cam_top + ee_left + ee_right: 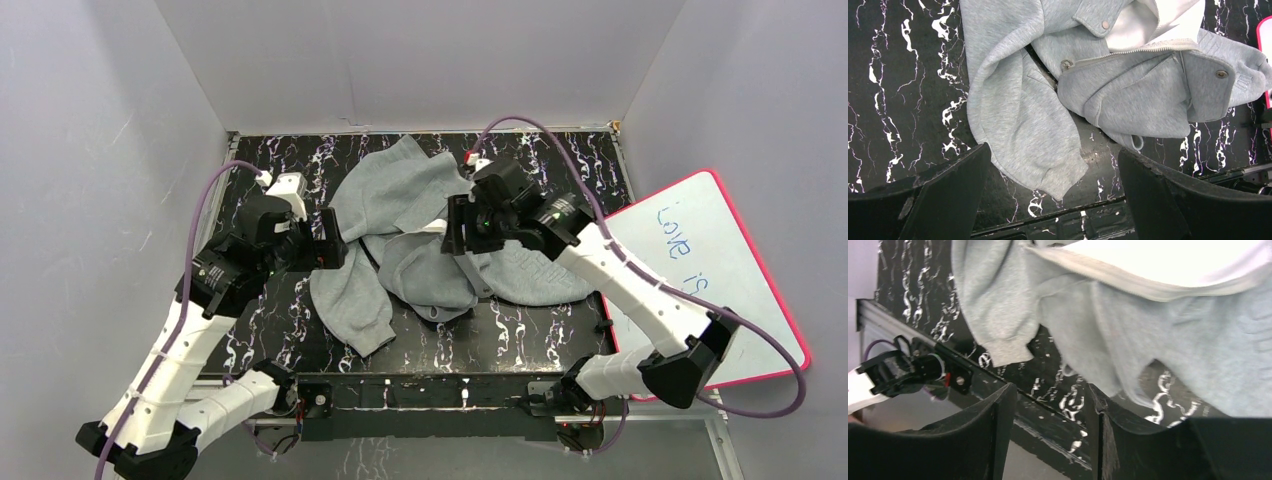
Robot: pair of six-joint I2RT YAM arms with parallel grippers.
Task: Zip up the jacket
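- Grey fleece jacket [390, 200] lies crumpled on the middle of the black, white-veined table [540, 330]. Its front is open, and the white lining [1148, 20] shows along a zipper edge [1128, 50].
- One sleeve [1018, 115] runs toward the table's near edge, with its cuff [1060, 175] flat on the table.
- A metal snap button [1221, 74] sits on a folded flap of the jacket.
- The left gripper [1053, 150] hovers above the table's left half, its fingers spread wide and holding nothing.
- The right gripper [1050, 390] hangs above the table's middle right, over the fabric, with its fingers apart and nothing between them.
- A pink-rimmed whiteboard [720, 290] with blue writing lies off the table's right edge.
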